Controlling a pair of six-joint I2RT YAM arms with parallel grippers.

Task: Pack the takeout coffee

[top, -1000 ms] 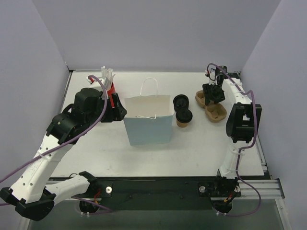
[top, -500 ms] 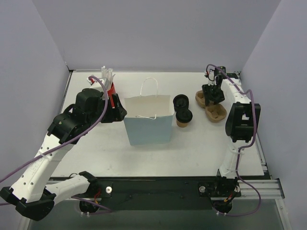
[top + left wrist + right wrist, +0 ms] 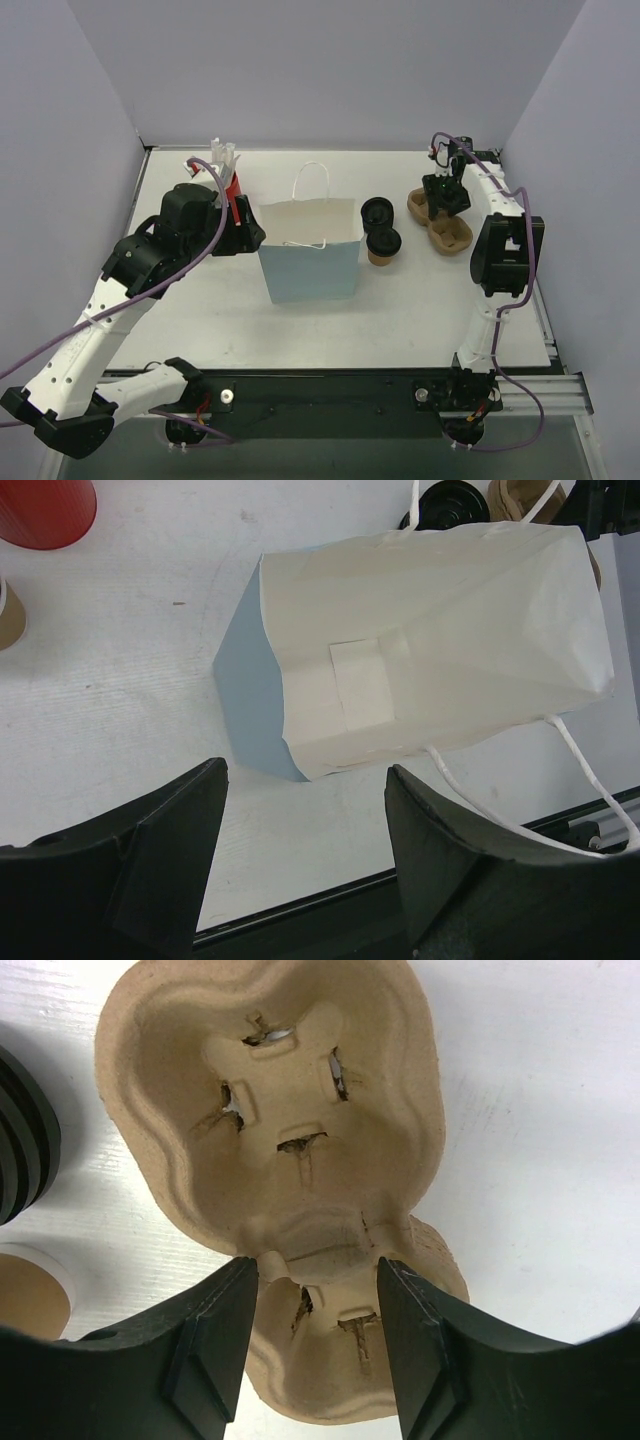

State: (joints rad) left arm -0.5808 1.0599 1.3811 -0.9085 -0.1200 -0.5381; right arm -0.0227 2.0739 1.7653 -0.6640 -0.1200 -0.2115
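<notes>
Takeout coffee [image 3: 383, 244] — one cup — stands beside one paper bag [image 3: 310, 265]; left hand [image 3: 305, 772], right hand [image 3: 318, 1265] both released.

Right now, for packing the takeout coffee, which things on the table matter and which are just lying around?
For the job:
takeout coffee
paper bag
cardboard cup carrier, probably

Lying about:
stack of loose black lids
red cup

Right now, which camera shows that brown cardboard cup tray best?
Right wrist view: the cup tray fills it, wells facing the camera. Top view shows it small, partly hidden; left wrist view, hardly at all.
</notes>
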